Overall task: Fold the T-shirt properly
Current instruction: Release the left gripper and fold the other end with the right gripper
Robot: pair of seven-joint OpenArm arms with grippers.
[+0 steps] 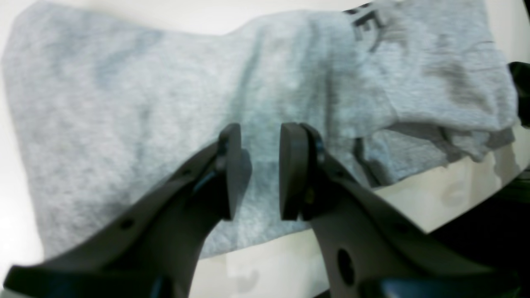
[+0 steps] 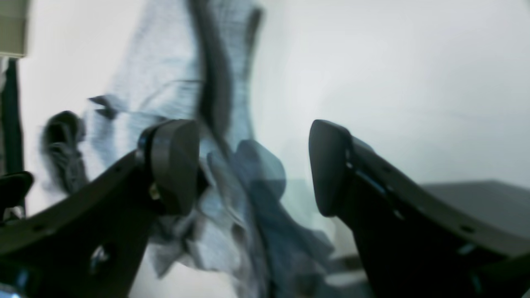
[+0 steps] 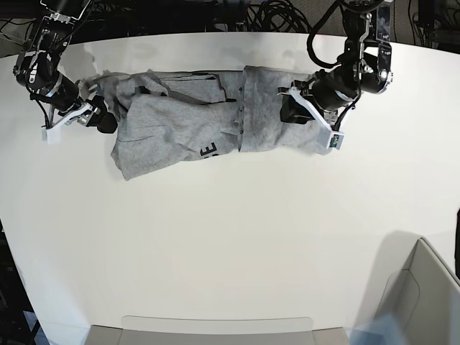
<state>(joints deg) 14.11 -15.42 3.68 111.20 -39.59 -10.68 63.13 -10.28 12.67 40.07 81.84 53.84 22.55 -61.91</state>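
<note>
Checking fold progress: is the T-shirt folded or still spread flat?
Partly folded: the T-shirt lies as a rumpled long strip, layers overlapping, lettering barely showing.

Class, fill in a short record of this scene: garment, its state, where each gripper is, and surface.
garment: grey T-shirt with black lettering
state: partly folded, wrinkled, lying lengthwise across the table
left gripper: open, fingers apart above one end of the cloth, nothing held
right gripper: open wide at the opposite end, nothing held
surface: white table
</note>
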